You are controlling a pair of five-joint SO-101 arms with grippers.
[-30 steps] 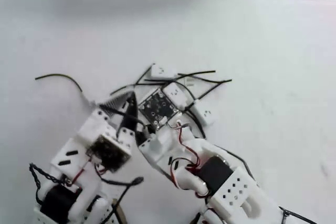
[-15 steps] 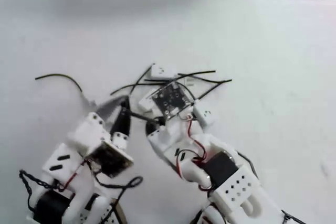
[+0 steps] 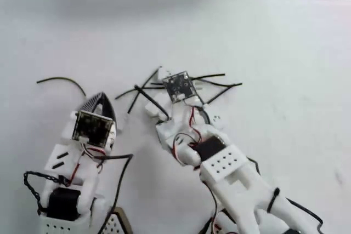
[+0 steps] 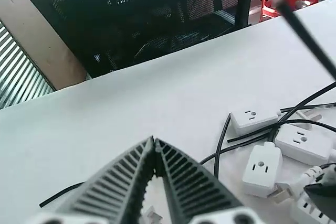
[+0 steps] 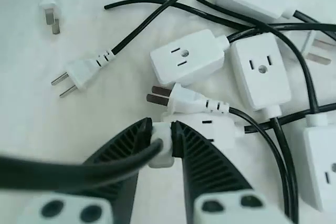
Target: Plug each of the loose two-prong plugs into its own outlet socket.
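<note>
**Right end effector (image 5: 163,134) clamps a white plug (image 5: 161,148) amid tangled black cords (image 5: 169,7) on the table (image 3: 285,47).**
The gripped plug sits just beside a white outlet (image 5: 212,127). A second plug (image 5: 184,99) lies against that outlet, and a third plug (image 5: 84,71) lies apart. The left end effector (image 4: 155,149) is clenched on nothing, beside the pile.

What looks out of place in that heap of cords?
Nothing looks damaged, but black cords tangle across the sockets, and one plug lies among them with its prongs bare. The right gripper grips a white cord end.
</note>
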